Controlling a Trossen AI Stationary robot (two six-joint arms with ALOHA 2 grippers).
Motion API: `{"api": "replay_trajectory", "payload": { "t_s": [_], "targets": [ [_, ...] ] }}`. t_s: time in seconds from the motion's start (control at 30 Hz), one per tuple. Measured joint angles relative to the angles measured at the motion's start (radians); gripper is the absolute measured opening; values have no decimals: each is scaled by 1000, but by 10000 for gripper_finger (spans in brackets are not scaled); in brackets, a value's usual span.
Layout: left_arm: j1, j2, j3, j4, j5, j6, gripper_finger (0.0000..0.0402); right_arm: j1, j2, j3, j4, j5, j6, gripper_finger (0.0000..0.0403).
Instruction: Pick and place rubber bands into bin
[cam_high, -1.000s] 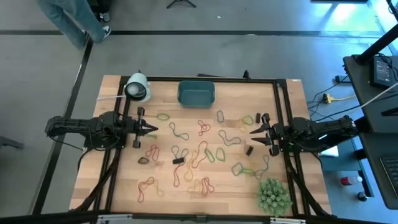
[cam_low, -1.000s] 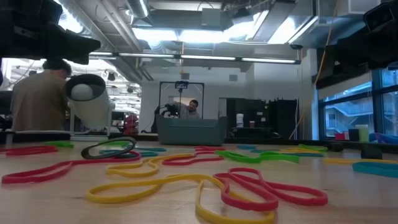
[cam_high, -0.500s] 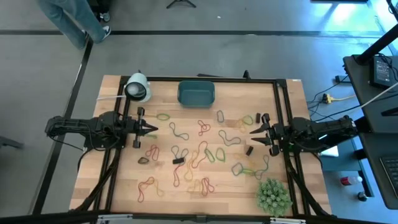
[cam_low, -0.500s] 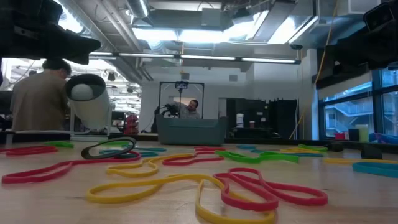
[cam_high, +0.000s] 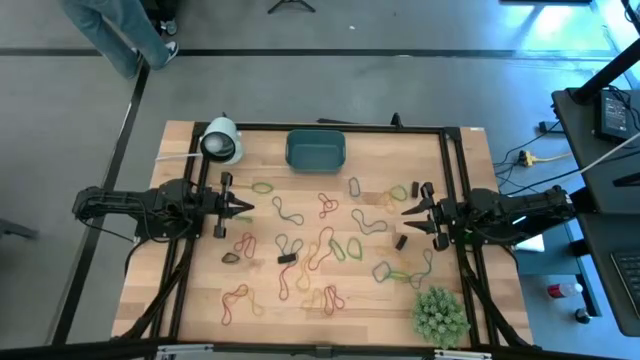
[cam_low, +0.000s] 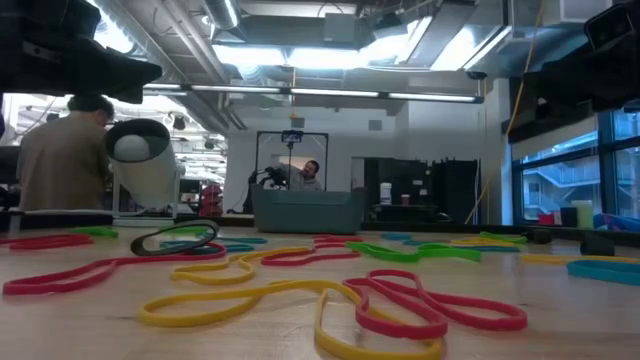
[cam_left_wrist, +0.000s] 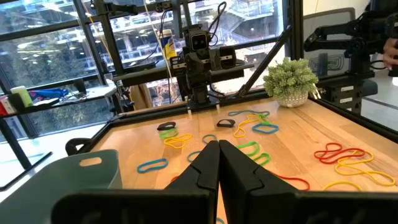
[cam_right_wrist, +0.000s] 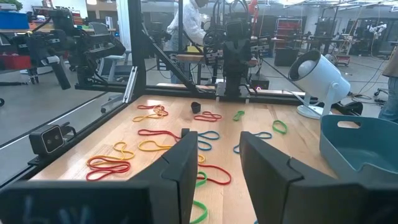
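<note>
Across the table lie thin twisted bright rubber bands (cam_high: 322, 206); left end effector (cam_high: 246, 209) closed, right end effector (cam_high: 405, 212) open.

Light falls evenly across my wooden table (cam_high: 200, 290) from overhead, and the shadows under my arms are soft and faint. Seen level from the tabletop, bright ceiling light strips (cam_low: 330, 95) glare white and wash out the room's upper part. There the nearest rubber bands (cam_low: 300, 300) look soft and out of focus. From my left wrist, daylight pours through large windows (cam_left_wrist: 56, 56) behind the table. My own dark fingers (cam_right_wrist: 186, 174) sit blurred and shadowed close to my right wrist's lens.
</note>
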Motion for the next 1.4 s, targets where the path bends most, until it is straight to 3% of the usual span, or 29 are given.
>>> {"api": "replay_trajectory", "payload": {
  "t_s": [0.13, 0.4, 0.7, 1.03, 1.2, 1.4],
  "targets": [
    [0, 0, 0, 0, 0, 0, 2, -1, 2, 1, 16, 87, 18, 124],
    [0, 0, 0, 0, 0, 0, 2, -1, 2, 1, 137, 88, 139, 124],
    [0, 0, 0, 0, 0, 0, 2, -1, 2, 1, 139, 87, 287, 124],
    [0, 0, 0, 0, 0, 0, 2, -3, 32, 11, 330, 127, 237, 124],
    [0, 0, 0, 0, 0, 0, 2, -3, 143, 101, 312, 218, 230, 124],
    [0, 0, 0, 0, 0, 0, 2, -16, 384, 330, 138, 338, 225, 124]
  ]
}}
